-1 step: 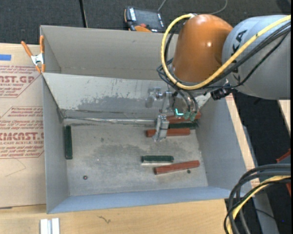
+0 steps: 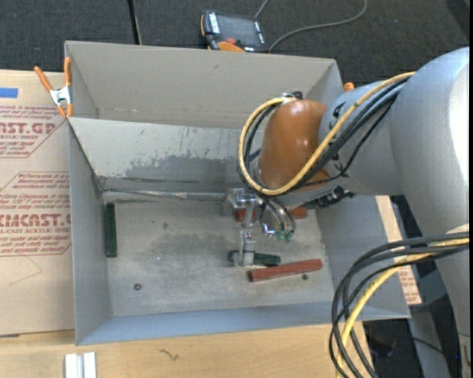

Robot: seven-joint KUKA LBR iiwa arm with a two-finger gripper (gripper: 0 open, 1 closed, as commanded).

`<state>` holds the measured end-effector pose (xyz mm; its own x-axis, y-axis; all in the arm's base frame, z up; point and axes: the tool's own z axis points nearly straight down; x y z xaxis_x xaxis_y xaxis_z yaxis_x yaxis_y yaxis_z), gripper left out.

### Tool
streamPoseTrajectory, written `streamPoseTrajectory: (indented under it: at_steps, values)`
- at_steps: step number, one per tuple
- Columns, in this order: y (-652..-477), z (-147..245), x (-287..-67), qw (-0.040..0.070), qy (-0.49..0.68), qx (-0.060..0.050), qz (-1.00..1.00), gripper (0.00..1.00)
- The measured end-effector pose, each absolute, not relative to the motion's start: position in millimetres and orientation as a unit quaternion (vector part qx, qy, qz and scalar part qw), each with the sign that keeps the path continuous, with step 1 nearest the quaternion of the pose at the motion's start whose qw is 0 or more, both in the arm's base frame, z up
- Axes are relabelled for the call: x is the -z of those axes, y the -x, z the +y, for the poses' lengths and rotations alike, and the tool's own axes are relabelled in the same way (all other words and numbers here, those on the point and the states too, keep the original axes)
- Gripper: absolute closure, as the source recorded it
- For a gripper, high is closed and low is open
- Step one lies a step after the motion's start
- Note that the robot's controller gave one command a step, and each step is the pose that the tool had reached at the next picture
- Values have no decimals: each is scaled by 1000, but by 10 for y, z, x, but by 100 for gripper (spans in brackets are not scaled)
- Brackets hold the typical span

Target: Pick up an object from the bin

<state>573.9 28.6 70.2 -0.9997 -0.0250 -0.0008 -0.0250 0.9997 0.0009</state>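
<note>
Your hand (image 2: 247, 256) is low at the bin's (image 2: 173, 250) right-front floor, just beside a small dark green piece (image 2: 266, 260) and the red-brown stick (image 2: 284, 270). Can't tell if it's apart or together. Centre on one piece only before clamping.

Dark green bar (image 2: 109, 229) at left; black cabled device (image 2: 232, 30) at top.

A small dark green thing (image 2: 268, 260) sits partly under the gripper (image 2: 245, 257) — we can't name it. The tiny dark speck (image 2: 138, 287) is too small for us to tell.
</note>
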Motion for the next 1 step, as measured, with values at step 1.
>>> streamPoseTrajectory:
  at_steps: [1]
  values:
    - [-5252,-60,-707,-1,-44,0,999,0]
